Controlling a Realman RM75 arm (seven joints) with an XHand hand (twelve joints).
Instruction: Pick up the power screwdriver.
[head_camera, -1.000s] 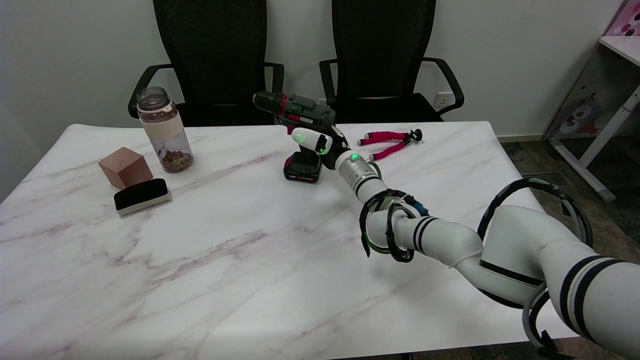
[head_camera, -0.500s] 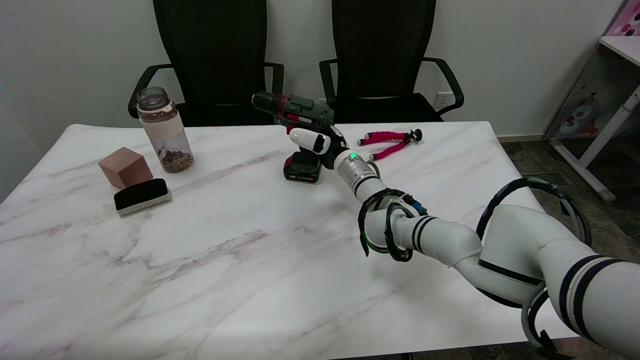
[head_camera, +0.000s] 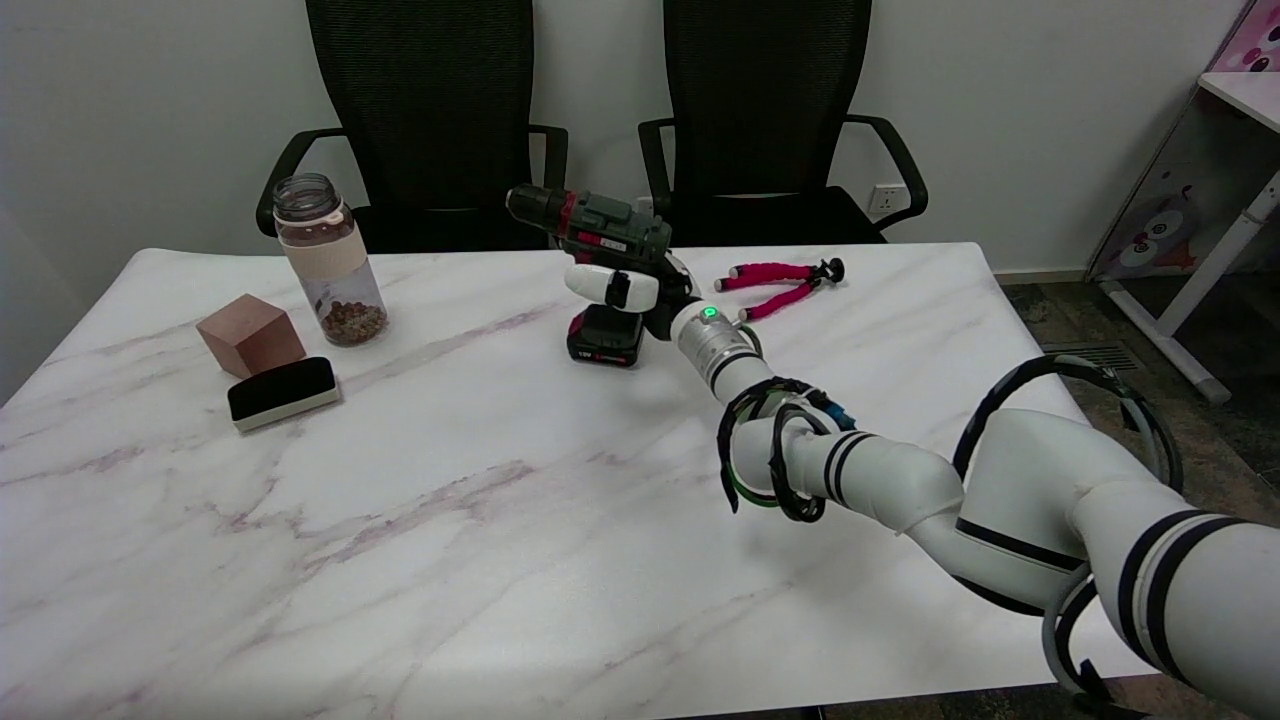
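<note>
Robot hand wrapped round the drill's grip, drill standing on the table.

From the lower right the arm reaches across the table (head_camera: 420, 520) to the robot hand (head_camera: 630, 292), fingers closed around the handle of the power screwdriver (head_camera: 600, 225). It stands upright on its battery base near the far edge, its barrel pointing left, directly above the hand.

Office-like room: two black mesh office chairs (head_camera: 440, 110) behind marble-look table (head_camera: 400, 480), wall socket (head_camera: 884, 198), plain wall.
</note>
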